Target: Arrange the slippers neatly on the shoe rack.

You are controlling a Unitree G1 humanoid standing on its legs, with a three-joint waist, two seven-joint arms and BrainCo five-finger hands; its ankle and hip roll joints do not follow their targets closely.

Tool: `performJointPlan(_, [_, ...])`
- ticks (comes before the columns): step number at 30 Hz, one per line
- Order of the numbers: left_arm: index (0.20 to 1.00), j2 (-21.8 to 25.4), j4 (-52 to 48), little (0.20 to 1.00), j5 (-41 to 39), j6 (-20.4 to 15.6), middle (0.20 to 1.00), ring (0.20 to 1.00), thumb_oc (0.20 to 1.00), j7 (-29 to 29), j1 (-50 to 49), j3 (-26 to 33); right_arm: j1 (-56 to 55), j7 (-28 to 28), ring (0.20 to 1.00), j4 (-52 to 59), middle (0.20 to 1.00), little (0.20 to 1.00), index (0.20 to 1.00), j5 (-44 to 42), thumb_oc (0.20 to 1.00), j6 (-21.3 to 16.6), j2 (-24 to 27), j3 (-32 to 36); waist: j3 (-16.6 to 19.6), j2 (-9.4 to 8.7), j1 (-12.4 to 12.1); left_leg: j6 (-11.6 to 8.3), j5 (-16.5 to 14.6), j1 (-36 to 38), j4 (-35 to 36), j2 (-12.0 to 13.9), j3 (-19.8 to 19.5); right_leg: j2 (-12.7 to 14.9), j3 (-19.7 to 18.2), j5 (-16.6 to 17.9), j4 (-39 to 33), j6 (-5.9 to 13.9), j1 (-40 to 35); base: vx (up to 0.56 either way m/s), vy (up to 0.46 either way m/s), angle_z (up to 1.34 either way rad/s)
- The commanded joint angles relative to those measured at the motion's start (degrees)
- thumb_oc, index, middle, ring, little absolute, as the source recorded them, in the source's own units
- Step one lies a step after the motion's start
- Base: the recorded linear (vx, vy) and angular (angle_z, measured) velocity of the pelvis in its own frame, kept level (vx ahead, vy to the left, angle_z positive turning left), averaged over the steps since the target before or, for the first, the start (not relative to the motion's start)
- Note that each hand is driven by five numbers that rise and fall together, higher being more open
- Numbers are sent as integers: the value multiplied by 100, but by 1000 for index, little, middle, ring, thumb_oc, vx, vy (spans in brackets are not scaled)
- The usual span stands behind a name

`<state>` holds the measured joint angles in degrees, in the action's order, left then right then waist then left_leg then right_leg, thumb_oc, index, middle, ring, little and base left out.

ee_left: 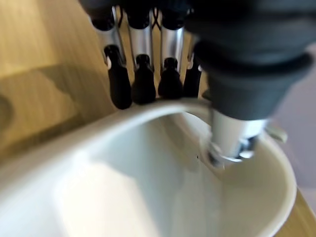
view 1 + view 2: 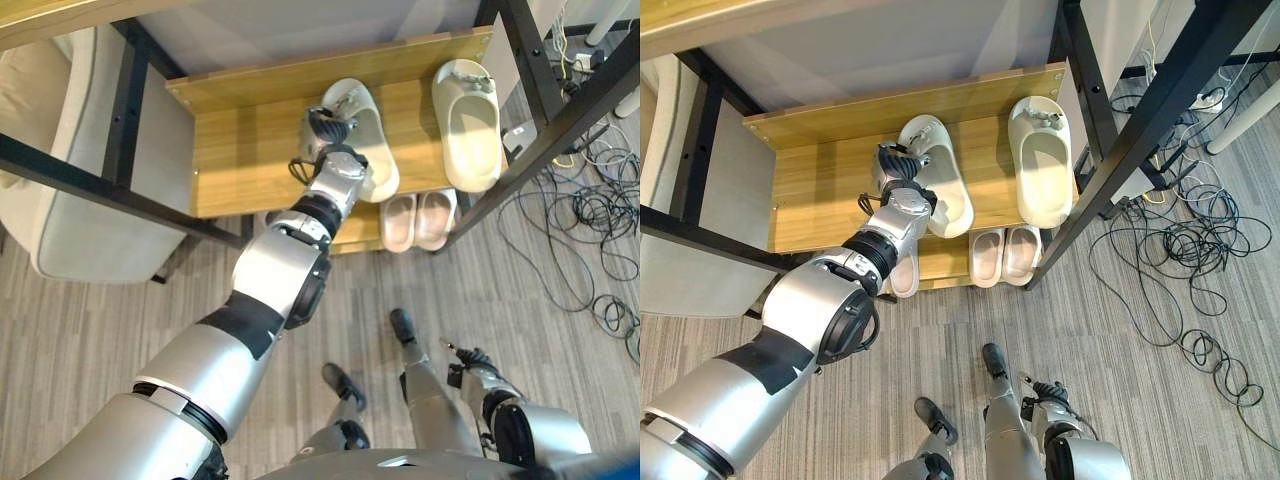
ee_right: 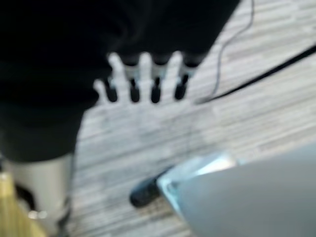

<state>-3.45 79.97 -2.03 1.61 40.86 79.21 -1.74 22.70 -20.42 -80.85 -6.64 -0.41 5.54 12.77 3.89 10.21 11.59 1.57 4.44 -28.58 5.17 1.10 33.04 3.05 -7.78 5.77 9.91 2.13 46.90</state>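
Two cream slippers on the top shelf, one just being let go

Two cream slippers sit on the upper wooden shelf of the shoe rack. The left hand is on the nearer cream slipper, which lies slanted across the shelf. In the left wrist view the fingers hook their dark tips over the slipper's rim while the thumb reaches down inside the hollow, and the hand is opening to let go of the wall of the shoe. The second cream slipper lies well apart toward the rack's right post, roughly square to the shelf and untouched. A pinkish pair sits side by side on the lower shelf, and another pale slipper shows just beneath the left forearm.

My read is that these are moulded foam slippers: light, a little springy, and stiff enough to keep their shape when pinched at the rim. The smooth surface may slip against the fingertips, and a light shoe will pivot or skid on the wood if pushed at one end. The rim beside the foot opening, where the hand is now letting go, looks the best hold, since the wall there is thin enough to clamp. Nothing here seems fragile.

The right hand hangs low over the floor, its fingers straight and loose, holding nothing.
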Motion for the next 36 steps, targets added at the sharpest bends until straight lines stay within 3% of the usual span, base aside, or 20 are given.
performJointPlan(1, [1000,-535,353,1000,-112,-191,1000,1000,1000,-523,345,510,413,3,1000,-397,1000,1000,1000,-161,1000,22,234,-120,-533,539,200,-705,-139,711,-17,621,-594,-604,15,-118,82,-359,-499,0,0,0])
performJointPlan(17, [1000,-684,41,1000,171,-492,1000,1000,1000,-530,79,452,442,-2,1000,-600,1000,1000,1000,-167,1000,28,355,-68,-520,644,252,-726,-138,743,-17,648,-558,-646,1,-5,74,-380,-406,-2,-7,-2])
performJointPlan(22, [1000,-723,-268,1000,338,-778,1000,1000,1000,-653,-143,369,392,50,1000,-602,1000,1000,1000,-173,1000,33,348,-62,-465,637,249,-699,-152,743,-17,640,-577,-633,3,6,80,-376,-394,0,0,0])
performJointPlan(23, [1000,-772,-434,1000,396,-981,1000,1000,1000,-601,-262,373,416,84,1000,-606,1000,1000,1000,-194,1000,38,355,-48,-446,630,252,-686,-165,739,-17,631,-577,-633,-1,14,89,-385,-378,0,0,0])
performJointPlan(36, [1000,-1146,-916,1000,-102,-1274,1000,1000,1000,-1151,-404,737,444,214,1000,-696,1000,1000,1000,-165,1000,55,397,-48,-372,661,263,-662,-184,718,-17,619,-569,-659,-26,-3,168,-420,-267,0,0,0])
